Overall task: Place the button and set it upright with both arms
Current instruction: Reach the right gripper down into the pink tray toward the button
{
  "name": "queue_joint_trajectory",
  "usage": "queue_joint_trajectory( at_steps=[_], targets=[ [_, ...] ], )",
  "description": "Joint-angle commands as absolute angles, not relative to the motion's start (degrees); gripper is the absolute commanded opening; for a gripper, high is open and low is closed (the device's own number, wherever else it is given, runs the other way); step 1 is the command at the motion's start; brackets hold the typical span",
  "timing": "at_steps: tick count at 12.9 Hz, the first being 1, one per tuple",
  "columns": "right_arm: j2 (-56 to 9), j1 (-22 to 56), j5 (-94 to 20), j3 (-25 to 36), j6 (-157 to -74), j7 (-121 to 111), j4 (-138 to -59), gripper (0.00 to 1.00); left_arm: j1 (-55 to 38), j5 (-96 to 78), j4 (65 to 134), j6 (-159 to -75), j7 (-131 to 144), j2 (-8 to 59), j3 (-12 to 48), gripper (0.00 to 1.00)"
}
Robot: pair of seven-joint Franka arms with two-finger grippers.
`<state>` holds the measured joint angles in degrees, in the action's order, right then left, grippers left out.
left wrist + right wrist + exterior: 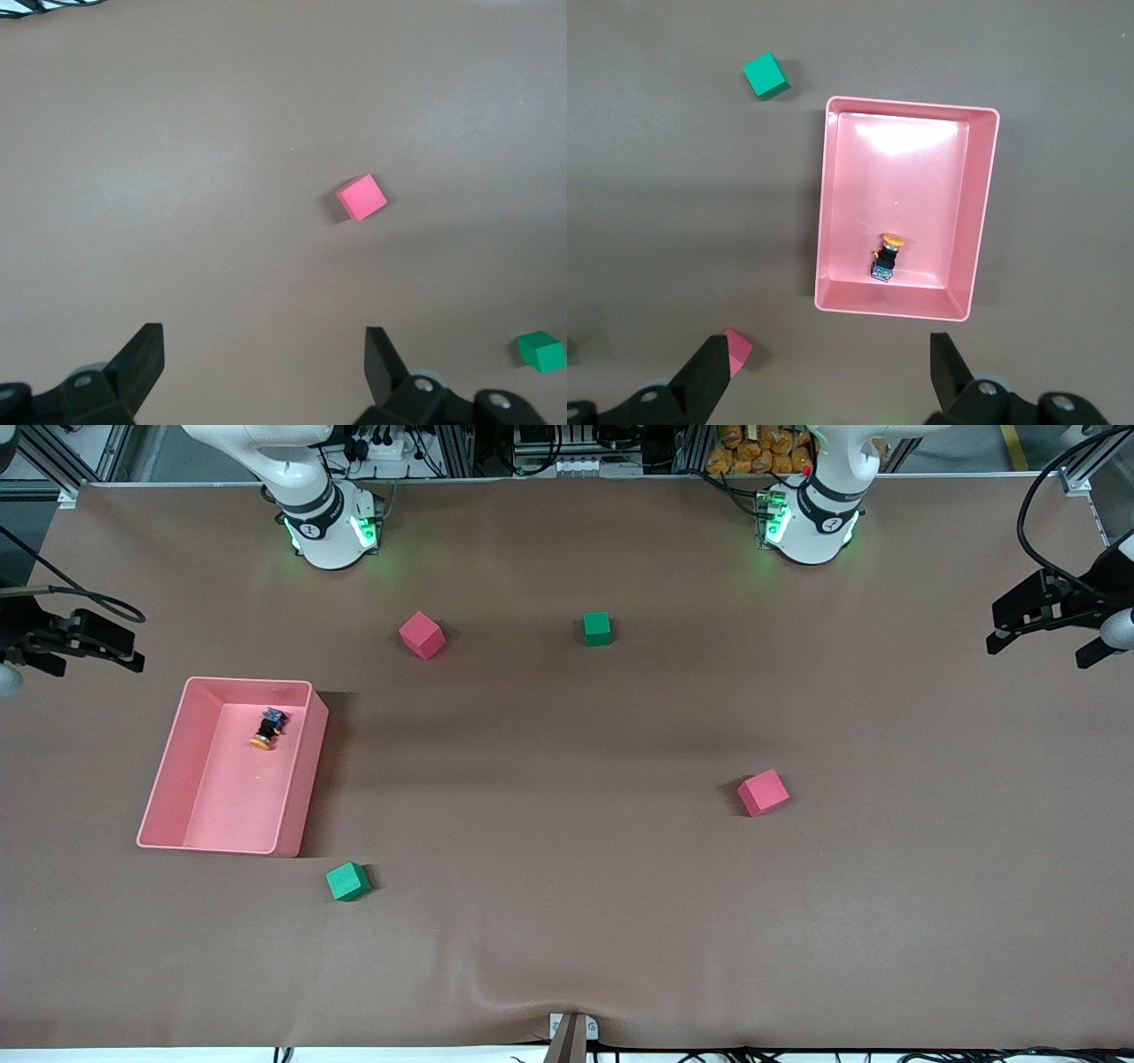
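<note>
Lying on its side, the button (267, 728) rests on the floor of the pink bin (297, 797), in the part of the bin farthest from the front camera. Its long axis runs roughly along the bin's length, slightly slanted: the orange cap points toward the front camera, and the bluish-grey base points toward the bin's wall nearest the robots' bases. In the right wrist view the button (887, 258) sits just beside that wall, with the cap toward the bin's middle.

Over the table edge just outside the bin, at the right arm's end, hangs the right gripper (84, 644), its jaws spread wide and holding nothing; the same gripper (829, 376) looks down on the bin (982, 204). Well apart from the bin, over the table's other end, the left gripper (1041, 627) hangs with jaws equally wide and empty. From its wrist camera the gripper (264, 372) frames bare table and a red cube (361, 197).
</note>
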<state>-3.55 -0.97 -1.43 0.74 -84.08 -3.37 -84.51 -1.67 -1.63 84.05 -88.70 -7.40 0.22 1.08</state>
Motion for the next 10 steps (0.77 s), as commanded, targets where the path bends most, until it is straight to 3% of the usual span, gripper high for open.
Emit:
queue_joint_trajectory(
  at_steps=[1,5,7,10],
  targets=[
    [-2.46,-1.23,-1.67,0.79,-84.81,-3.6,-86.13,1.0,-1.41,-2.37,83.76,-88.95,-7.82,0.26,0.88,1.0],
    [-2.81,-1.32,-1.84,0.79,-83.59,-3.6,-85.52,1.0,-1.49,-2.29,83.76,-88.95,-7.73,0.35,0.88,1.0],
    [-3.07,-1.75,-2.19,0.88,-76.24,-5.17,-86.13,1.0,-1.49,-2.37,83.76,-88.95,-7.82,0.61,0.88,1.0],
    [-2.64,-2.11,-2.02,1.05,-81.96,-7.21,-94.35,1.0,-1.49,-2.29,83.76,-88.77,-7.91,0.7,0.88,1.0]
  ],
)
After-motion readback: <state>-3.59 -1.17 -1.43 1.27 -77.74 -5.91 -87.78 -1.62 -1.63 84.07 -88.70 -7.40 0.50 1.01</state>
